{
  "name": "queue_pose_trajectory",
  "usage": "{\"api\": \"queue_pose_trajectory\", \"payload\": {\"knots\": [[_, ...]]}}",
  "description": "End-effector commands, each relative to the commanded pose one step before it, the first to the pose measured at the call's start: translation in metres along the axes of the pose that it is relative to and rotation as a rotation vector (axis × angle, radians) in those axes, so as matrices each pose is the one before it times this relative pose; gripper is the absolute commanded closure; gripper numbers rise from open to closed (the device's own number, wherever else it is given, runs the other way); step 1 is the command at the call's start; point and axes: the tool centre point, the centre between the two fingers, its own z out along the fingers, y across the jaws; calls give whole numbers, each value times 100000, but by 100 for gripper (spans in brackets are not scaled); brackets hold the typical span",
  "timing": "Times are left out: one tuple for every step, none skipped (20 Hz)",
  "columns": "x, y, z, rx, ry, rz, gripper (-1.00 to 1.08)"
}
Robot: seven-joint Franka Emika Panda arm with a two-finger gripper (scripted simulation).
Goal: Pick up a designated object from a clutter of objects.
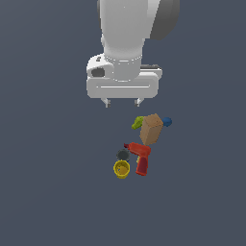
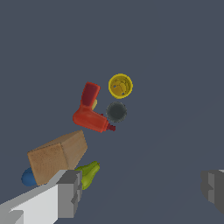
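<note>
In the exterior view, the yellow cup (image 1: 121, 169) lies nearest, mouth up, at the near left of the clutter. Just beyond it sits the dark grey round piece (image 1: 123, 154), and to the exterior view's right of both lies the red drill (image 1: 140, 157), its handle pointing near.

Farther back stands the tan box (image 1: 152, 129), the largest item, tilted on the dark floor (image 1: 48, 192). A green piece (image 1: 138, 122) touches its left side and a blue piece (image 1: 166, 122) pokes out on its right.

Beyond and above the group hangs the white arm (image 1: 123, 33), its wrist pointing straight down. The gripper (image 1: 122, 102) hovers above the floor, to the far left of the box and apart from it. Its 2 fingers (image 1: 107, 102) are spread wide with nothing between them.

The wrist view shows the same wide gap: 1 grey fingertip (image 2: 69, 192) overlaps the box's corner (image 2: 57, 156) and the green piece (image 2: 89, 173), the other sits well apart.
</note>
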Motion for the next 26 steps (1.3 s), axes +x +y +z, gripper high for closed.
{"api": "queue_pose_trajectory", "payload": {"knots": [[0, 1, 0, 0, 0, 0, -92], [1, 67, 17, -49, 0, 129, -92], [2, 211, 50, -148, -2, 411, -92], [3, 334, 81, -233, -5, 650, -92], [3, 455, 112, -318, -7, 892, -92], [3, 569, 143, -400, -11, 1129, -92], [3, 534, 139, -378, -12, 1081, -92], [3, 393, 107, -280, -10, 821, -92], [2, 251, 72, -181, -7, 553, -92], [1, 109, 35, -81, -3, 273, -92], [0, -17, -1, 0, 0, 0, -92], [-1, -79, -27, 69, 3, -207, -92], [1, -44, -27, 41, 1, -236, -92], [1, 11, -9, 3, 0, -69, -92], [1, -9, 4, 0, 0, 0, -92], [-2, 2, 15, -12, 0, 154, -92], [-3, -20, 26, -5, 0, 239, -92], [-4, -41, 35, 0, 1, 331, -92], [-6, -60, 44, 5, 1, 420, -92], [-8, -79, 54, 9, 1, 512, -92], [-11, -96, 64, 12, 1, 610, -92], [-13, -112, 74, 16, 1, 704, -92], [-16, -128, 83, 18, 1, 790, -92], [-20, -140, 91, 19, 1, 873, -92], [-24, -152, 101, 20, 1, 964, -92], [-28, -162, 111, 20, 1, 1061, -92]]}}
